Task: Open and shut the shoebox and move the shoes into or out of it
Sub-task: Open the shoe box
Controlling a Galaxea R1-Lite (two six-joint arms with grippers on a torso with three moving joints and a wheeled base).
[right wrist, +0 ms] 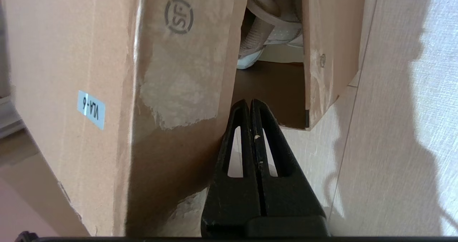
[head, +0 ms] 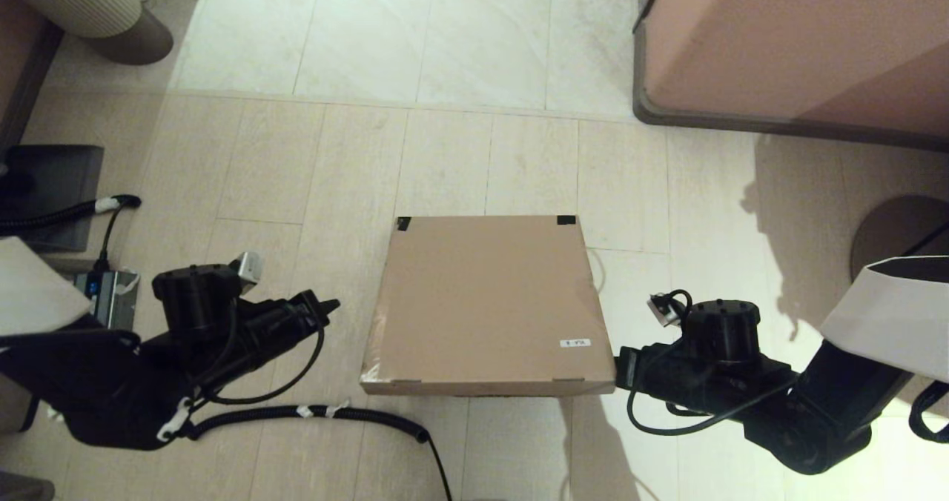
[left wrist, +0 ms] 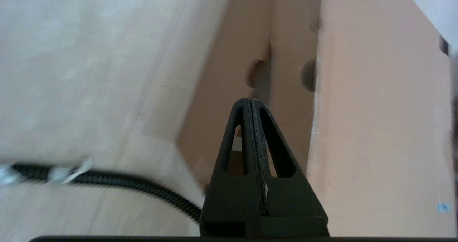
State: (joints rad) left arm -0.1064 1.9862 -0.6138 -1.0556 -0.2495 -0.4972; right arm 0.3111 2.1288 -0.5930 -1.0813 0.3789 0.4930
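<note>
We saw shoebox (head: 485, 304) on floor between both grippers; left gripper (left wrist: 252, 102) clenched empty beside it, right gripper (right wrist: 249, 104) clenched empty at gap showing shoe (right wrist: 266, 34); black cable (head: 311, 413) lay near box.

Tiled floor (head: 460, 71) — shoebox (head: 485, 301); cable (head: 319, 414)

Plain brown shoebox (head: 485, 301), black corner tape, white label (head: 575, 343)
</note>
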